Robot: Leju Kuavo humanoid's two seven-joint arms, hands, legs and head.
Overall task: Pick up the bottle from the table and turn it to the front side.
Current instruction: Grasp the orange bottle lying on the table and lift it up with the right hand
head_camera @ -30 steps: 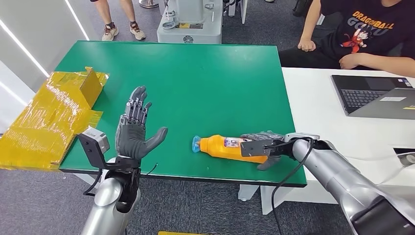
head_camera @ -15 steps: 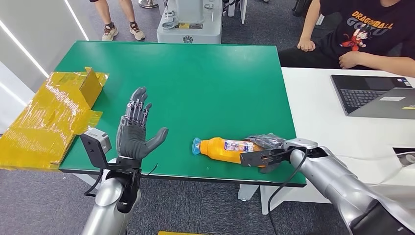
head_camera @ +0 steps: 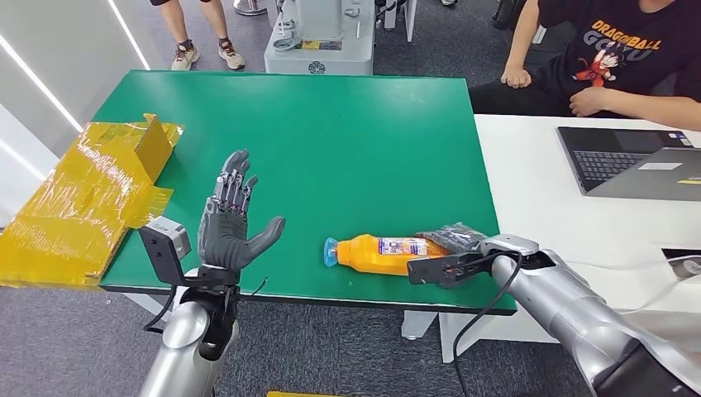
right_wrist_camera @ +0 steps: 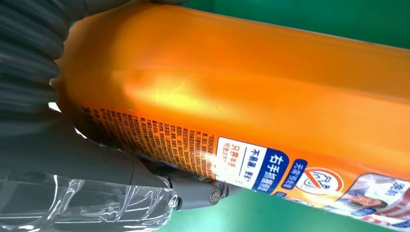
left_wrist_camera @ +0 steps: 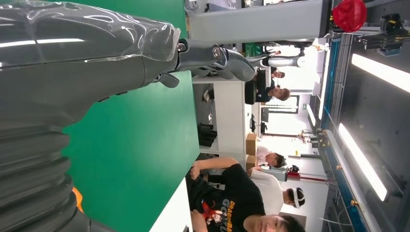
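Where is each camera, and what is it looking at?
Head view: high on the robot, looking down at the green table; both arms show, left hand raised, right hand on the orange bottle.
Left wrist view: behind the left hand, looking across the table at seated people.
Right wrist view: behind the right hand, close on the bottle.
Head and right wrist views share the bottle.

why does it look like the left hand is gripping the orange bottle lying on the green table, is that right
Not quite: it is the right hand, not the left, that grips the orange bottle lying on the green table. The head view shows the left hand raised with fingers spread, apart from the bottle. The right wrist view shows that hand wrapped around the bottle's body.
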